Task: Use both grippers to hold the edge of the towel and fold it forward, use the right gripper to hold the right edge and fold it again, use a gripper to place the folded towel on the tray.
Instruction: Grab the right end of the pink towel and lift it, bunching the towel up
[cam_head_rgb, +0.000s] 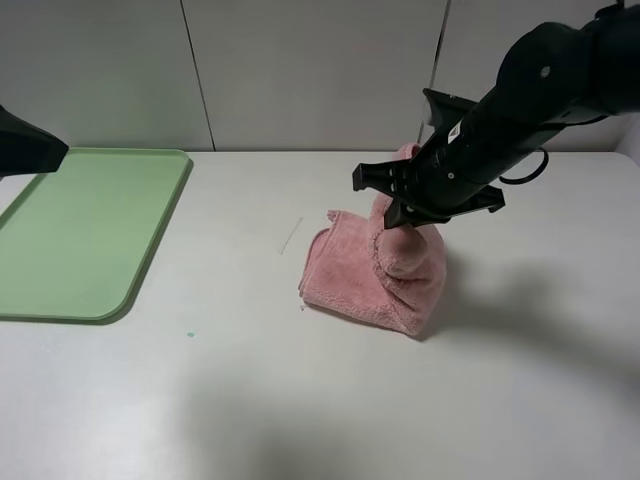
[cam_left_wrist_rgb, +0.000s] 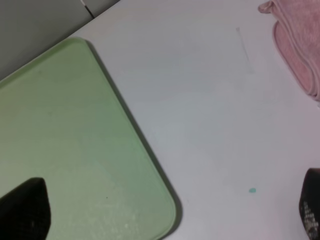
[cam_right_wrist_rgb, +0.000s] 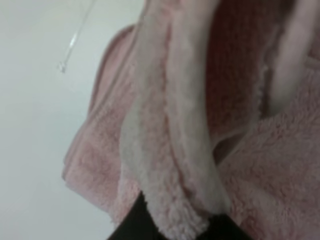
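I have the right jaws pinched together on a bunched ridge of the square pink plush terry towel (cam_head_rgb: 375, 275). The rest of the cloth hangs straight below them and spreads in loose layers on the white desk (cam_head_rgb: 250, 380). From the right wrist view the bite looks shallow, a thick roll of pile (cam_right_wrist_rgb: 170, 125) sitting just past the black tips, so my first worry is that the plush slides out under its own weight once I lift or swing. I also cannot tell how many layers are caught. If only the top ones are, the lower ones would drag on the desk and the fold would open. The flat light-green plastic tray (cam_head_rgb: 60, 240) lies well apart from these jaws. It sits directly beneath the left jaws, which are spread wide and holding nothing, with the tray's rounded corner (cam_left_wrist_rgb: 165, 215) well below their fingertips (cam_left_wrist_rgb: 22, 210). If I carry the towel over there, the two arms could meet. A low-hanging tail could also snag on the raised rim and land half off the tray.
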